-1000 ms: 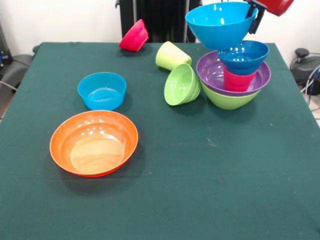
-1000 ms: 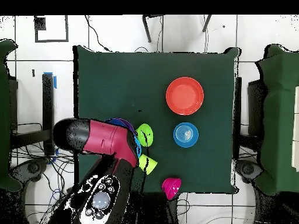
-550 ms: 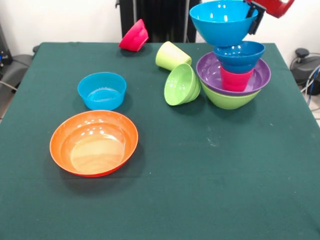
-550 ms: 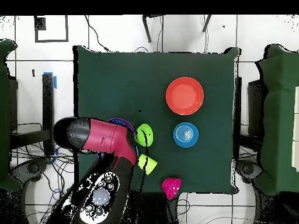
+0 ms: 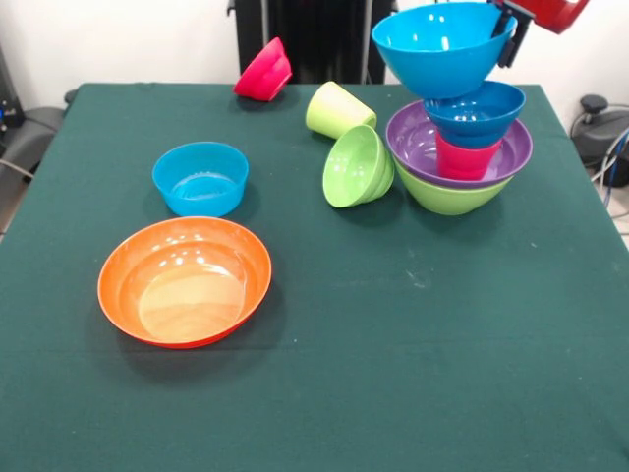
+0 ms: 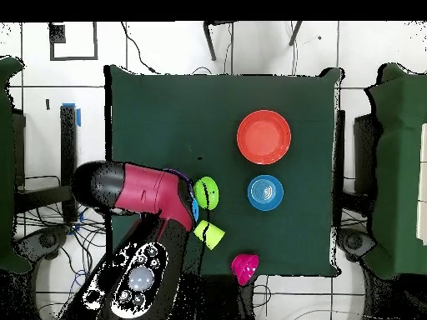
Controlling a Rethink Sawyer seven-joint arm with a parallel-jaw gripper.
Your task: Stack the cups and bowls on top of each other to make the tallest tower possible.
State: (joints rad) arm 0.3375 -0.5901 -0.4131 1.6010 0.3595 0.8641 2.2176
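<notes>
The large light-blue bowl hangs upright in the air, mouth up, held at its rim on the picture's right by the gripper, whose dark fingers pinch that rim. It sits directly above the tower, its base just over the dark-blue bowl and possibly brushing that bowl's rim; contact cannot be confirmed. The held bowl looks offset slightly toward the picture's left of the tower's axis.

Tower, bottom to top: big green bowl, purple bowl, pink cup, then the dark-blue bowl.

Judgement: the next move is a short straight drop, perhaps with a small sideways correction so the base seats in the dark-blue bowl. The wide bowl on a small support could tip.

Around the tower, front view: the small green bowl lies on its side just left of it, mouth facing the viewer; the green cup lies tipped behind that bowl. The pink bowl is tilted near the table's far edge, well apart. The small light-blue bowl and the orange bowl stand upright far left of the tower. Nothing blocks the descent.

Overhead, the arm covers the tower.
</notes>
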